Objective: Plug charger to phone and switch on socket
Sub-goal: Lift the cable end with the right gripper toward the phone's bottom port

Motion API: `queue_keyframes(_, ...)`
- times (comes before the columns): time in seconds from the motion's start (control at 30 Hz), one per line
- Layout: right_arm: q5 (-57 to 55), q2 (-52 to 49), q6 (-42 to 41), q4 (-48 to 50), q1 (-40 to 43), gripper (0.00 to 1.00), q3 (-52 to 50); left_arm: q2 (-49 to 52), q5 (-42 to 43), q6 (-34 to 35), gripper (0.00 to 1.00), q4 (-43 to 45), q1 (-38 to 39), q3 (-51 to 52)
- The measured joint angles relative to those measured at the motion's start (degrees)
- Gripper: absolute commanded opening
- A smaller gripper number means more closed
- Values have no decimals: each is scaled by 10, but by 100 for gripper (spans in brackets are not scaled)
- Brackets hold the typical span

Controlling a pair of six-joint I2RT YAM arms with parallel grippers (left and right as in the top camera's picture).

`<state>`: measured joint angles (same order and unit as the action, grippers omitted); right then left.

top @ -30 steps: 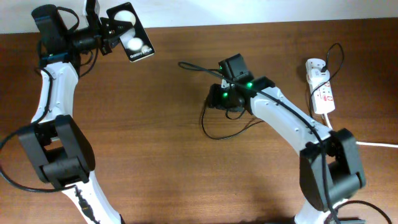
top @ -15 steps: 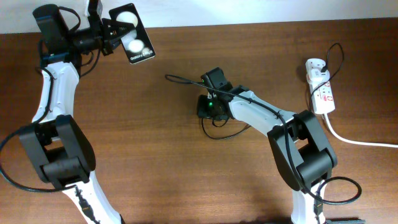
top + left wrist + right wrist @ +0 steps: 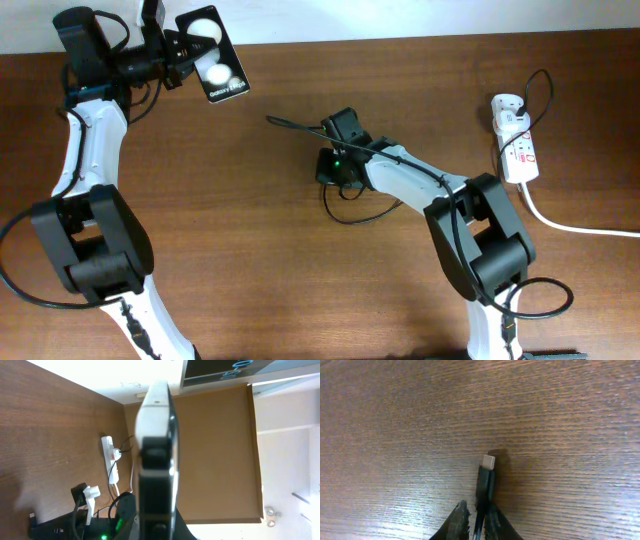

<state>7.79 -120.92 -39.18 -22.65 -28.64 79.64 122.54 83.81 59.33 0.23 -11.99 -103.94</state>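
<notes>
My left gripper (image 3: 178, 56) is shut on the phone (image 3: 212, 55), a black smartphone with two white round reflections, held up at the far left. In the left wrist view the phone (image 3: 157, 435) shows edge-on, its end toward the jaws (image 3: 157, 527). My right gripper (image 3: 325, 140) is at the table's middle, shut on the charger cable (image 3: 485, 485) just behind its small plug tip (image 3: 489, 462), which sticks out over the wood. In the overhead view the tip (image 3: 270, 121) points to the table's far edge. The socket (image 3: 518, 150) lies at the far right with a white adapter (image 3: 506, 106) in it.
The black cable loops on the table below my right gripper (image 3: 350, 212) and arcs back to the adapter. A thick white cord (image 3: 575, 227) runs from the socket off the right edge. A pale wall borders the table's far edge. The socket also shows in the left wrist view (image 3: 111, 457).
My right gripper has come down onto the charger cable; it has barely moved in the last half second. The left arm and phone have stayed still.
</notes>
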Motion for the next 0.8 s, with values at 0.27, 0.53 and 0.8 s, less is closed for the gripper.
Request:
queue_keyframes(0.27,68,3,122,-27,16,4,1,0,3,0,0,0,0,0)
queue_keyframes(0.53,181,208,210,-102,41,4,0,0,12,0,0,0,14,0)
queue_keyframes(0.8,204,424,218,-173,41,4,0,0,47,-28,0,0,66,0)
